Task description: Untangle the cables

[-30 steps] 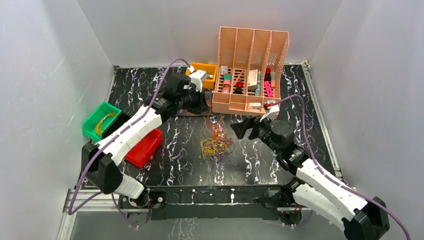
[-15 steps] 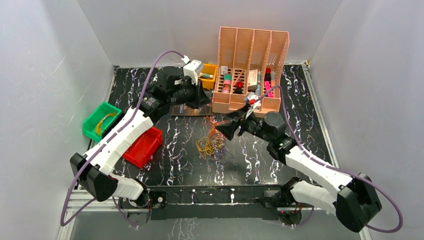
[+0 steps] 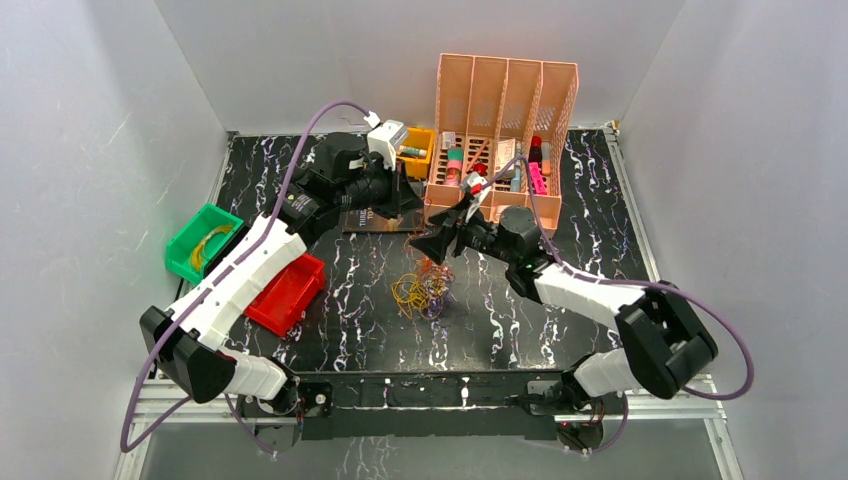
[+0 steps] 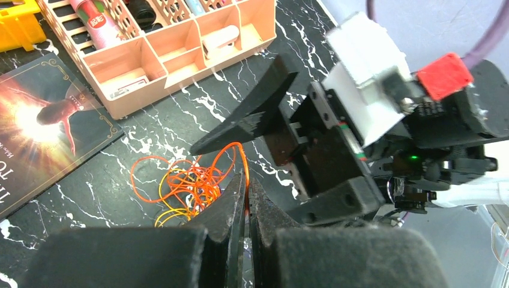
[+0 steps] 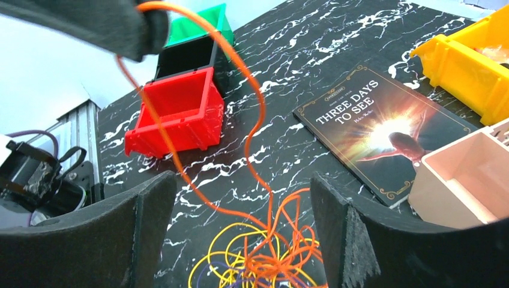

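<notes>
Surface: black marbled tabletop.
Cables: hair-fine yellow, orange, purple wire tangle mid-table; one orange strand lifted.
Left gripper: clenched on that strand.
Right gripper: spread wide, straddling it.
Handling: likely featherlight, limp, snaggy; pinch one free loop.

Orange, yellow and purple cables on a black, white-veined table.

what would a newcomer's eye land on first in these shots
The tangle of cables in yellow, orange and purple sits mid-table, with an orange cable drawn up out of it and pinched in the shut left tool. The right tool gapes wide open right beside that strand. Behind both, at the back of the table, stands a pink organiser rack filled with small items.
</notes>
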Tool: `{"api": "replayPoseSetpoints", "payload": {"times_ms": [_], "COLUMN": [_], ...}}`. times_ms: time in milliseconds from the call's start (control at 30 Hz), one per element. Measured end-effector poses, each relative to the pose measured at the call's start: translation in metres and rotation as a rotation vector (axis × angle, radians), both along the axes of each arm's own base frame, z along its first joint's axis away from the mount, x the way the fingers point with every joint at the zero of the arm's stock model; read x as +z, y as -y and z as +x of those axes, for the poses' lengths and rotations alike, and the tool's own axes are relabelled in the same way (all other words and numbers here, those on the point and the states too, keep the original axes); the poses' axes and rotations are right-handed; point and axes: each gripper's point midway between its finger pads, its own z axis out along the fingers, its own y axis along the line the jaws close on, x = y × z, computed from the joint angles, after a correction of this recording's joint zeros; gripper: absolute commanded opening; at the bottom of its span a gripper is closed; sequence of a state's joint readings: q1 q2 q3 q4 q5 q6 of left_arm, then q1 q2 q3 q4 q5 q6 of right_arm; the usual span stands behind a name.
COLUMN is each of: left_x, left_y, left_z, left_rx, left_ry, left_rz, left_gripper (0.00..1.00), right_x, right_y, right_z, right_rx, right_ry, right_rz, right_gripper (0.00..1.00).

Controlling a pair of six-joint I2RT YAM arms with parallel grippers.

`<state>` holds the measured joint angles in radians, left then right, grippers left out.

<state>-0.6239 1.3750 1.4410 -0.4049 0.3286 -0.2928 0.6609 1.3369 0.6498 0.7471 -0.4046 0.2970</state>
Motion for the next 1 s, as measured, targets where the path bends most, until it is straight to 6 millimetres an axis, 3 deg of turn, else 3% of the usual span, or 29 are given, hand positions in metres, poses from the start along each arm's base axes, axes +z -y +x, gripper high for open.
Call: {"api": "replayPoseSetpoints", "payload": {"times_ms": [200,467,800,1000], "left_x": [0.016,0.057,0.121,0.161], "left_y": [0.003,0.0,-0.012,-0.021], "left_z": [-0.001,0.0,0.006,0.006], "left_rx": [-0.011,0.003,0.061,0.089], "left_ry": [0.021,0.097,0.254,0.354], "left_rz": [-0.029,-0.072,-0.12,-0.152], "left_gripper": [0.0,0.0,0.0,0.0], "right_x": [-0.009,-0.026,-0.089,-0.109], "right_y": [-0.015,-0.019,-0.007,0.006], "right_z": [0.016,0.016,-0.029,-0.045], "right_rx": [0.008,0.012,0.022,0.008], "right_ry": [-0.012,-0.068,-0.205,-0.241], "right_rz": [0.015,0.02,-0.064,-0.094], "right_gripper": [0.7,0.52,0.48,0.48]}}
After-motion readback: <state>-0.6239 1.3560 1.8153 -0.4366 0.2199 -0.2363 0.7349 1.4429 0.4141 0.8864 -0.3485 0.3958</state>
